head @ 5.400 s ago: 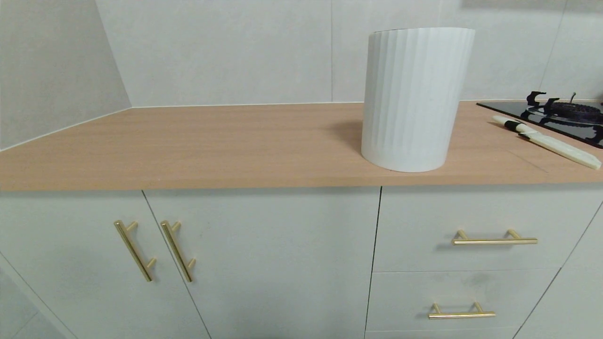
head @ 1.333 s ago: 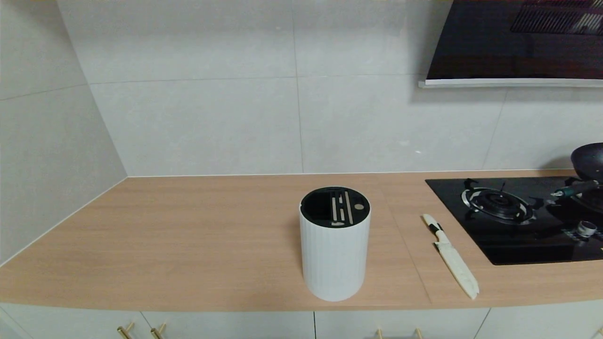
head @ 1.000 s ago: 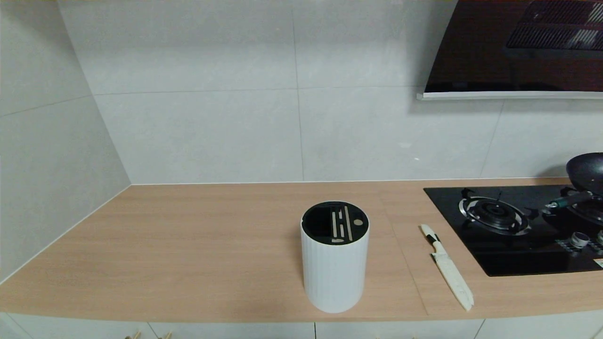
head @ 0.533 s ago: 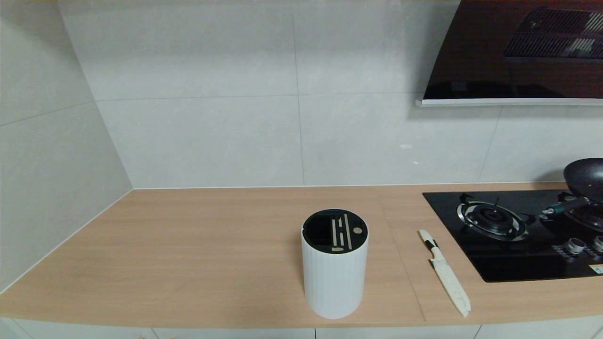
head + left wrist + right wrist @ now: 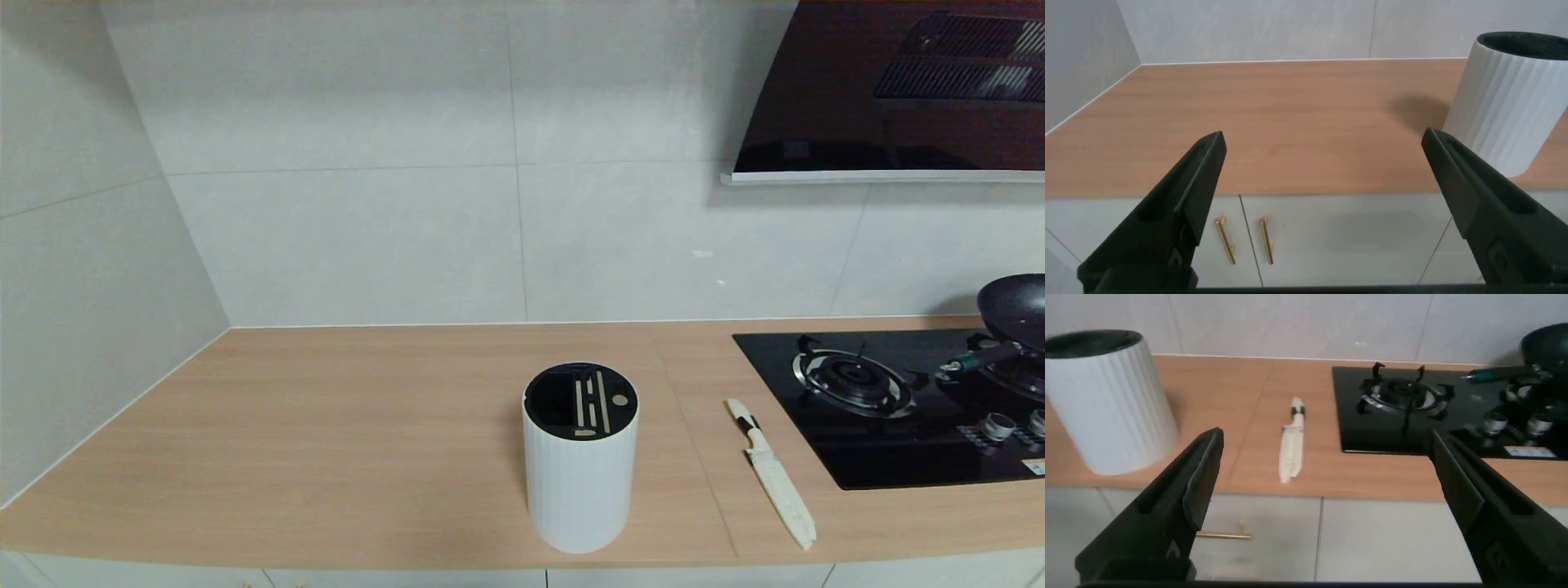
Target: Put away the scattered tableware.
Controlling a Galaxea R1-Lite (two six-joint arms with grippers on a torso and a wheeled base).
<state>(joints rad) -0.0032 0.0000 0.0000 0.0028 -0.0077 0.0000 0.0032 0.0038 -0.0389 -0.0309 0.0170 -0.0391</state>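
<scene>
A: Jaws?
B: Both spread wide, holding nothing. The left gripper [image 5: 1323, 147] sits before the counter's [image 5: 367, 441] near edge, left of the holder [image 5: 580, 465]. The right gripper [image 5: 1327, 441] faces the knife [image 5: 771, 478].
A: Where's the knife exactly?
B: Flat on the counter, between holder and hob [image 5: 882, 457], touching neither, tip almost at the near edge.
A: Risks?
B: I'd say 2. A thin blade lying flat gives little to pinch, so a nudge could slide it off the edge. And the holder's slots are narrow, so a tilted blade could jam or tip it.
</scene>
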